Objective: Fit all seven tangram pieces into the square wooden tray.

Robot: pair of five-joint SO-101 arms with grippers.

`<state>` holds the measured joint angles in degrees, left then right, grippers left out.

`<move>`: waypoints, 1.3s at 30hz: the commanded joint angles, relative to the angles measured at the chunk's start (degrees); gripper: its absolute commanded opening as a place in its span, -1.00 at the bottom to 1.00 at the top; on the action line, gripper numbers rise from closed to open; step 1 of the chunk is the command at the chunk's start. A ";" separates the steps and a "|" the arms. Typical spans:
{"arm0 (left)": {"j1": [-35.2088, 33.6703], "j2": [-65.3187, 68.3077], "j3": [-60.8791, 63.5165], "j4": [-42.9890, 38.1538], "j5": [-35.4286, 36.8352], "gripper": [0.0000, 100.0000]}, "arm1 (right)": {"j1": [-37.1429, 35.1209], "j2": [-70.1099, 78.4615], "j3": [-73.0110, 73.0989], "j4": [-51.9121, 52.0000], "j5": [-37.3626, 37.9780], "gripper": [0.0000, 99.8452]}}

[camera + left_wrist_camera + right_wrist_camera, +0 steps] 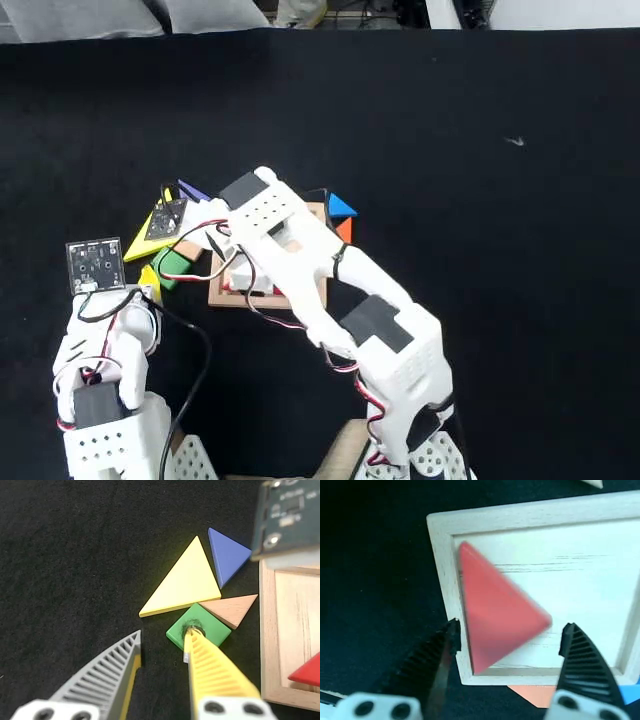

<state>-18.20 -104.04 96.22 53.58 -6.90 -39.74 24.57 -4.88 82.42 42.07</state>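
Above the tray (442, 555), right fingers (580, 655) gape over the red triangle (495, 615); left fingers (210, 665) spread, empty.

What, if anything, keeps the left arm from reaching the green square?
Probably nothing: the open left gripper hangs right at the green square, one fingertip over it; nothing covers it, though the plain-wood triangle abuts one edge.

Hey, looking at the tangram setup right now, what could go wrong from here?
The left pincer is open with one tip on the green square piece, which lies against the large yellow triangle and the small plain-wood triangle; closing may shove those. The right pincer is open over the red triangle in the square wooden tray, one tip by its rim; lowering could snag it.
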 commanded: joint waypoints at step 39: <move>0.48 -0.44 1.10 0.00 0.00 -0.70 | 10.90 12.26 -15.25 -8.44 -3.96 -0.98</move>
<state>-18.20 -104.04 96.22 53.58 -6.90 -29.63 37.41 -17.36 74.51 38.64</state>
